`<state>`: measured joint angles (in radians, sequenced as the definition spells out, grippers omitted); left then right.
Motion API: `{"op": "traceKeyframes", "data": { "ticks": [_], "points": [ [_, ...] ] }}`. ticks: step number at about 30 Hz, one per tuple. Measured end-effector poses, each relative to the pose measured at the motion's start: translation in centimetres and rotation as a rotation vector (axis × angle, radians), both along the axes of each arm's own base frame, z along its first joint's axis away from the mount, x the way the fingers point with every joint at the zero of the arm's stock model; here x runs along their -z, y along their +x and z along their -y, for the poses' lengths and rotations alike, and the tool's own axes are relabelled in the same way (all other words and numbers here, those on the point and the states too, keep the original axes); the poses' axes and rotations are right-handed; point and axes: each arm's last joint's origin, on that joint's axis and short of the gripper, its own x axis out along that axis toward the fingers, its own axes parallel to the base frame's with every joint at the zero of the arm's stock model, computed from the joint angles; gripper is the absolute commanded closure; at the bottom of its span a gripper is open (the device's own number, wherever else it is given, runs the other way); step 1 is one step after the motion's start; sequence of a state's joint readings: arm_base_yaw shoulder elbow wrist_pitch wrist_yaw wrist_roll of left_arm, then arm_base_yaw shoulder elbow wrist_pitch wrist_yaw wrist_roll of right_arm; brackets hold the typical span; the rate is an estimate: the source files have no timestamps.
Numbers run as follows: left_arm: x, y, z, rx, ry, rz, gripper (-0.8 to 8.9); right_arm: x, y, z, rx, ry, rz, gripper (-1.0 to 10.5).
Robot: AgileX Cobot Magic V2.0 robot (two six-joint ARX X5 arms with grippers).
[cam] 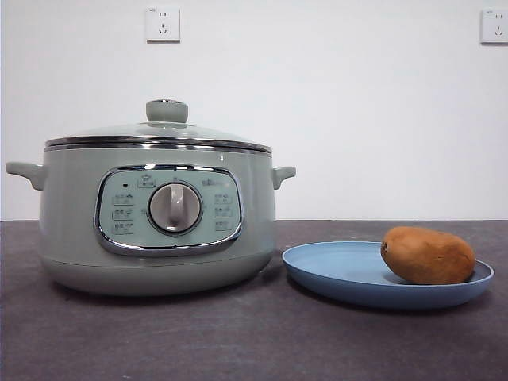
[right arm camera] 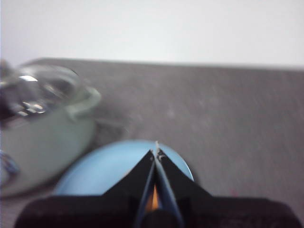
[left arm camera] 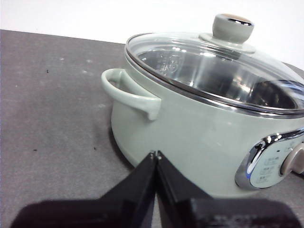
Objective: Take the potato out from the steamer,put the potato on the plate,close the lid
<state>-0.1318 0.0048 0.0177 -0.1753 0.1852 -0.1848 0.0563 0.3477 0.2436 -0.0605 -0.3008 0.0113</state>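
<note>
Steamer (cam: 159, 218) stands on the dark grey worktop (cam: 238, 341), left of centre in front view, control panel and dial (cam: 175, 208) facing the camera. Lid (cam: 159, 133) is seated on the steamer rim, steel edge flush all round, green knob (cam: 167, 111) upright on top. Through the glass in the left wrist view, the inner pot looks bare metal; no contents made out.

Plate (cam: 341, 274) lies flat on the worktop just right of the steamer, near edge of its rim close to the steamer base but apart from it. Potato (cam: 427, 255) rests on the plate, on its right half, long axis roughly left-right. It is not touching the steamer.

Left claw (left arm camera: 156, 154): jaws clenched tip to tip, nothing between them, held back from the steamer, not in contact w/ the lid.

Right claw (right arm camera: 156, 152): jaws pressed together, nothing gripped, short of the plate (right arm camera: 99, 166), pointing towards it; a sliver of orange shows behind the jaws. That view is blurred, detail poor. Steamer visible at its edge.

Neither arm appears in front view. Two wall sockets (cam: 163, 24) on the white wall behind.
</note>
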Motion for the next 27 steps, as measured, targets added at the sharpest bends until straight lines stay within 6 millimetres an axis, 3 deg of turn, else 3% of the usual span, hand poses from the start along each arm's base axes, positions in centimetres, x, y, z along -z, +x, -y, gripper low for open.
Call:
{"op": "traceKeyframes", "data": {
  "ticks": [6, 16, 27],
  "points": [
    [0.0, 0.0, 0.0, 0.0, 0.0, 0.0, 8.17, 3.5, -0.8, 0.2, 0.058, 0.053, -0.019, 9.5],
    [0.0, 0.0, 0.0, 0.0, 0.0, 0.0, 8.17, 6.2, -1.2, 0.3, 0.093, 0.092, -0.072, 9.5],
    [0.0, 0.0, 0.0, 0.0, 0.0, 0.0, 8.17, 5.8, -2.0, 0.5, 0.154, 0.103, -0.016, 9.5]
  ]
}}
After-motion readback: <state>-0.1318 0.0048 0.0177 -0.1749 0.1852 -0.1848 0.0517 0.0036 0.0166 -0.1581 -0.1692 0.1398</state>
